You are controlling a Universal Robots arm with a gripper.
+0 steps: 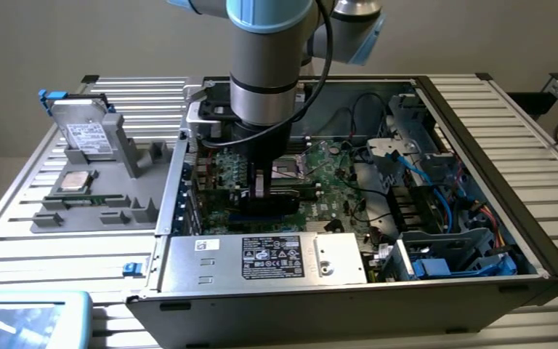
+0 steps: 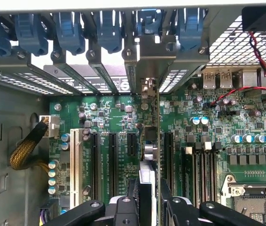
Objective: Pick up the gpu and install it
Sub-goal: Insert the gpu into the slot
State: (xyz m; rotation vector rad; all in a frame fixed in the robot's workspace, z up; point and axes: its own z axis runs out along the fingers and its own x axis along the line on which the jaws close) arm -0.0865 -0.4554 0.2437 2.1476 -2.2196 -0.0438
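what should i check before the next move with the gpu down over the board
1. gpu gripped in the claw: ok, card stands on edge between the fingers.
2. Silver end bracket at the rear slot openings: ok, it lines up with one opening.
3. Card edge over an expansion slot on the motherboard: cannot tell, it looks slightly offset.
4. Card fully seated: cannot tell.
5. Red and black wires away from the card: ok.
6. Arm inside the computer case without touching its walls: ok in the exterior view.
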